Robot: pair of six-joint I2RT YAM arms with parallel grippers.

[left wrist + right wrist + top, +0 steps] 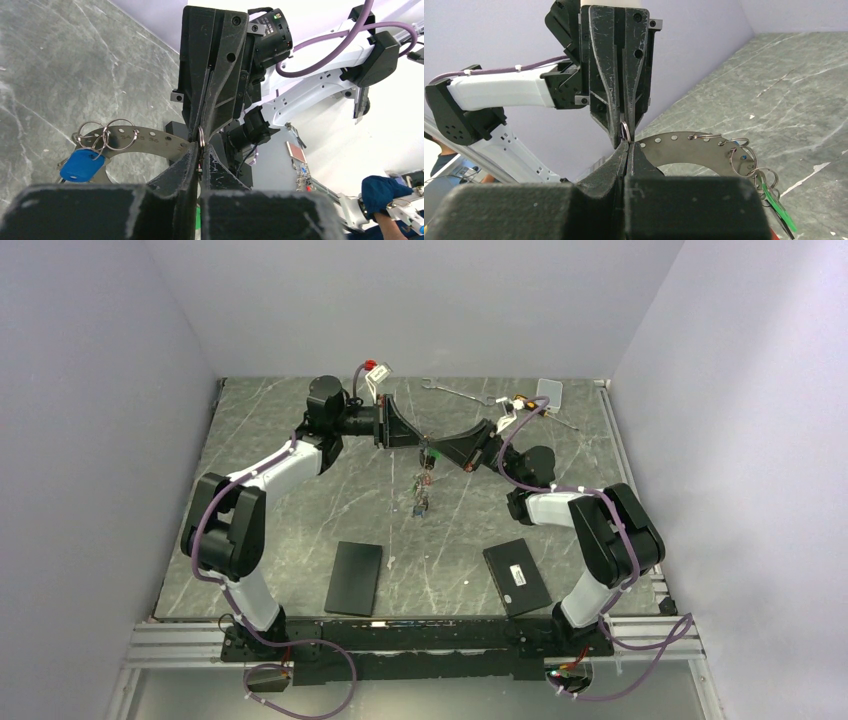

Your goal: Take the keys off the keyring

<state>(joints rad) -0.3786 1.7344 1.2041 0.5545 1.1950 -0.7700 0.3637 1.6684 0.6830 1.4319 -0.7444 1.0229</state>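
Note:
Both grippers meet tip to tip above the middle of the table. The keyring (pixel 145 140) is a flat grey metal band with numbered holes, held up between them; it also shows in the right wrist view (pixel 684 146). My left gripper (pixel 200 150) is shut on a small split ring (pixel 201 137) at the band's edge. My right gripper (pixel 626 146) is shut on the keyring's band right beside it. Keys hang from small rings: a blue-tagged one (pixel 80 165) and a green-tagged one (pixel 780 207). In the top view the keys (pixel 424 490) dangle below the left gripper (pixel 415 443) and right gripper (pixel 440 450).
Two flat black boxes (pixel 355 577) (pixel 516 576) lie near the front. A long silver wrench (pixel 458 392), a screwdriver (pixel 522 403) and a white card (pixel 549 390) lie at the back right. A red plug (pixel 372 368) is on my left arm's camera cable. Pale lavender walls close in on three sides.

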